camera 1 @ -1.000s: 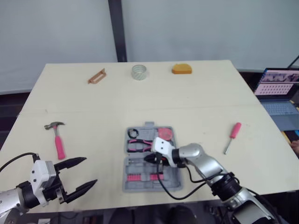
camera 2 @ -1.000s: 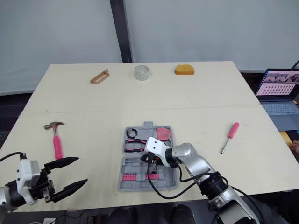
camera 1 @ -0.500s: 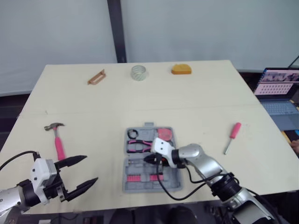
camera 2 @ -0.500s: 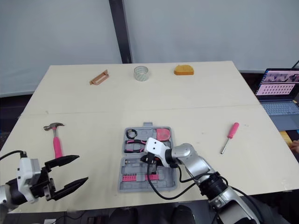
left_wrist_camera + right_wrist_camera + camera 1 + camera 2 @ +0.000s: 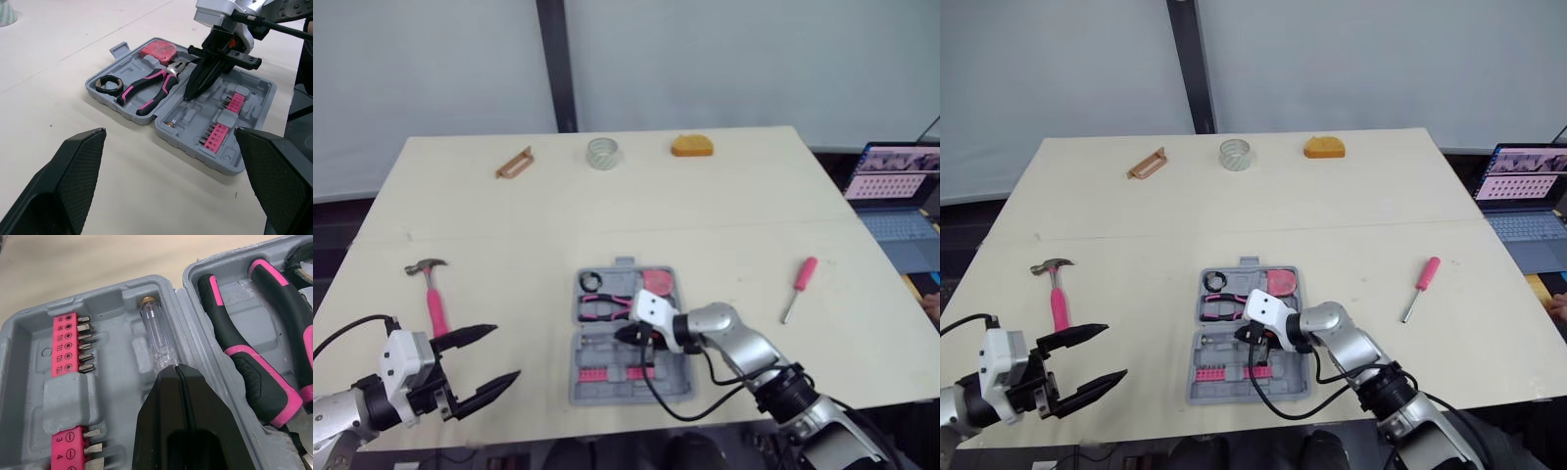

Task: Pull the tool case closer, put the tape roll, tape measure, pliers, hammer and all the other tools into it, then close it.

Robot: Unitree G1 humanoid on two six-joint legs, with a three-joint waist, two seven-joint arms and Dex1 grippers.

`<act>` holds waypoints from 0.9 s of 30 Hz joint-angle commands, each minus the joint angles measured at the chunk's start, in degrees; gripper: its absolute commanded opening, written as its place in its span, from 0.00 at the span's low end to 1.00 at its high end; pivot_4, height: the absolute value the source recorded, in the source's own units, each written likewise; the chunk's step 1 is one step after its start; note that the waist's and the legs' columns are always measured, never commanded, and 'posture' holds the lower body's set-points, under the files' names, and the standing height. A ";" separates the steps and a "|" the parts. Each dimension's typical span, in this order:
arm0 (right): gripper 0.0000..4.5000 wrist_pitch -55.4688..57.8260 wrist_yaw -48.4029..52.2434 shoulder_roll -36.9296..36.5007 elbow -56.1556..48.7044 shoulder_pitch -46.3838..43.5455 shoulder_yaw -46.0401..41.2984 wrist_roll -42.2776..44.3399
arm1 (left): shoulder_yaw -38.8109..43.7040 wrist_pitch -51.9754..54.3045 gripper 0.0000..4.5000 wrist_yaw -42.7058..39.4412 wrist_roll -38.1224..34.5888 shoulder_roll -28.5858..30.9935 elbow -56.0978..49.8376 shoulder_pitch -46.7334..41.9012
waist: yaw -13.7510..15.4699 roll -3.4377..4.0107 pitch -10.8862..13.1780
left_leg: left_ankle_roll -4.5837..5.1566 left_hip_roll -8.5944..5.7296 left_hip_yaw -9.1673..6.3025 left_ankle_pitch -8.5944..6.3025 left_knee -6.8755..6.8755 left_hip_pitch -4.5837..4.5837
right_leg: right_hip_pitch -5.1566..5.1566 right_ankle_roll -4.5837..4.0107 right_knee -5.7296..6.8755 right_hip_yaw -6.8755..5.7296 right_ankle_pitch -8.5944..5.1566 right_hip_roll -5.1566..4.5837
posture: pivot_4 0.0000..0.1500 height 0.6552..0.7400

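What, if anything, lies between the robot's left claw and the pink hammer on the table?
Nothing visible does. The left gripper hangs open just near the handle end of the hammer, with only bare table between them. The tool case lies off to the robot's right of that path.

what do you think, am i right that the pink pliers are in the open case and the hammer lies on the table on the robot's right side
Not quite. The hammer lies on the table on the robot's left side, not its right, as the left eye view shows. The rest holds: the pink pliers are in the open case.
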 commanded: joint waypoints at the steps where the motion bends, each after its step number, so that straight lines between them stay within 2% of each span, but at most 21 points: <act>1: 0.01 4.54 -0.84 -1.18 6.97 4.72 2.14 -2.53 | 0.00 -0.27 1.00 0.15 -0.41 0.20 -1.92 0.07 | -0.04 0.00 0.00 | 0.00 0.02 0.02 0.00 0.00 0.00 | -0.01 0.00 0.00 0.02 0.00 0.02 | 1.00 1.00; 9: 0.01 4.39 2.67 -2.70 -8.40 3.89 -3.91 4.03 | -0.51 -0.50 1.00 0.57 -1.01 -0.69 -1.94 -0.41 | 0.01 0.05 0.59 | 0.02 0.03 0.07 -0.05 0.03 -0.10 | -0.12 -0.01 -0.02 0.07 0.00 0.02 | 1.00 1.00; 14: 0.01 10.24 4.93 -6.22 -19.92 2.59 -7.55 10.02 | -1.04 -0.48 1.00 0.54 -1.09 -0.69 -2.03 -1.09 | -0.09 0.32 1.72 | 0.01 0.07 0.19 -0.05 0.05 -0.29 | -0.44 -0.04 0.08 0.18 0.02 0.05 | 1.00 1.00; 20: 0.01 16.04 4.02 -10.42 -26.77 0.04 -13.48 14.13 | -1.83 0.14 1.00 0.87 -1.55 -0.73 -2.22 -2.90 | 0.02 0.01 2.09 | 0.02 0.08 0.42 -0.05 0.03 -0.35 | -0.64 -0.03 0.12 0.38 0.04 0.06 | 1.00 1.00; 24: 0.01 16.83 4.21 -15.69 -30.93 2.62 -18.56 16.03 | -1.84 0.46 1.00 0.42 -2.17 -0.81 -2.21 -2.71 | 0.34 -0.14 2.19 | 0.04 0.08 0.44 -0.06 0.12 -0.80 | -1.09 -0.03 0.17 0.41 0.05 0.05 | 1.00 1.00; 27: 0.01 13.96 5.20 -20.14 -32.88 7.76 -22.98 16.83 | -0.67 1.01 1.00 -0.62 -2.83 -0.32 -1.14 -1.73 | 0.76 -0.24 2.25 | 0.04 0.08 0.44 -0.06 0.16 -1.00 | -1.25 -0.03 0.14 0.38 0.06 0.06 | 1.00 1.00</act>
